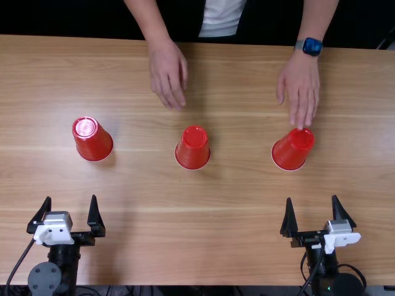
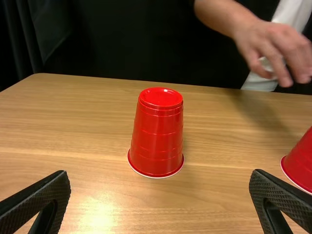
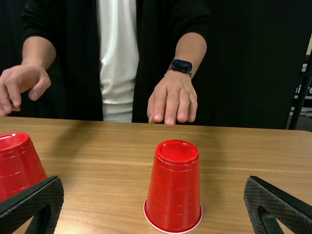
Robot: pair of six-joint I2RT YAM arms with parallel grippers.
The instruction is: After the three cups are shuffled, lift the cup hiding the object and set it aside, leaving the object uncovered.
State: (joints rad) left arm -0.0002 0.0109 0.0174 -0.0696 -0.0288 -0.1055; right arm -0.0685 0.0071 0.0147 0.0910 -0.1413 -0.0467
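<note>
Your left arm (image 1: 54, 271): base at 7 o'clock in top view, left gripper (image 1: 70, 201) aimed at 12, jaws spread wide. Your right arm (image 1: 324, 268): base at 5 o'clock, right gripper (image 1: 311, 200) aimed at 12, jaws equally wide. Both wrists level, side by side, well apart. Wrist views: ribbed black fingers (image 2: 35, 201) (image 3: 277, 204) splayed far apart.

A light brown wooden table (image 1: 197, 203) spans the top view, its grain running left to right. At the upper right sits a blue-faced wristwatch (image 1: 311, 46). At the top centre a white shirt (image 1: 221, 17) shows inside an open black jacket (image 3: 156, 44). A dark curtain (image 2: 53, 34) hangs at the upper left of the left wrist view.
</note>
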